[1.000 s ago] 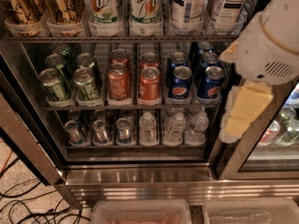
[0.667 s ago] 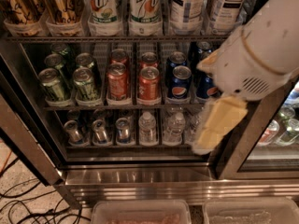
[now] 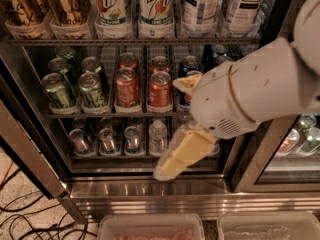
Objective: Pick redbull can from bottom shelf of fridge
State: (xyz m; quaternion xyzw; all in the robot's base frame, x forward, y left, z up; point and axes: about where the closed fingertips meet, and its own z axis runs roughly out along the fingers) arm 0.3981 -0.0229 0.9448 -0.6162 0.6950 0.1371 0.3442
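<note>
The end effector [image 3: 169,126] is wide open and holds nothing. The redbull can [image 3: 132,138] stands just left of it on the bottom shelf [image 3: 115,157].

Green cans [image 3: 75,84] left of the red cans [image 3: 142,86], blue cans [image 3: 190,65] right; 7UP bottles [image 3: 135,9] above; a water bottle [image 3: 158,136] below; cables [image 3: 30,219] far lower-left; perhaps plastic bins [image 3: 150,228] lowest. Gripper [image 3: 182,156] just lower-right.

Cream end effector [image 3: 169,126] before bottom shelf [image 3: 115,157]; silver-and-blue redbull can [image 3: 132,138]; red cans [image 3: 160,90]
</note>
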